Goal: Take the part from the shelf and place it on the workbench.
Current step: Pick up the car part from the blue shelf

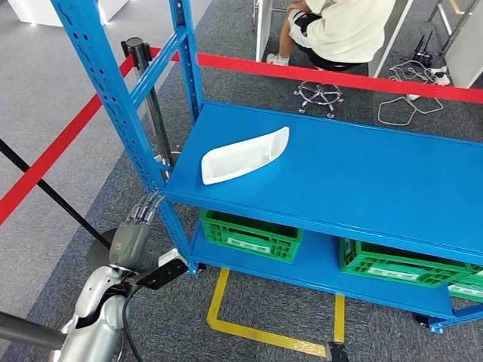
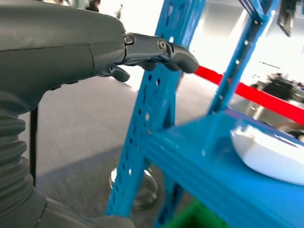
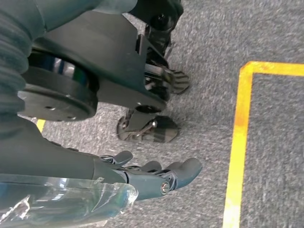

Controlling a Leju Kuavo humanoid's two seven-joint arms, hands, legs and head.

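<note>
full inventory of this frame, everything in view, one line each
white part: 1, white, lying on the shelf's upper deck near its left end
shelf: 1, blue, steel rack straight ahead
crates: 3 visible, green, on the shelf's lower deck
barrier tape: red, stretched behind and to the left of the shelf
barrier post: 1, black, behind the shelf's left upright
floor tape: yellow, on grey carpet below the shelf
person: 1, pale top, seated on a stool beyond the tape
cables: white, on the floor, far right
left hand: 1, grey, empty, by the shelf's left front upright
right hand: 1, grey, hanging over the carpet, holding nothing
</note>
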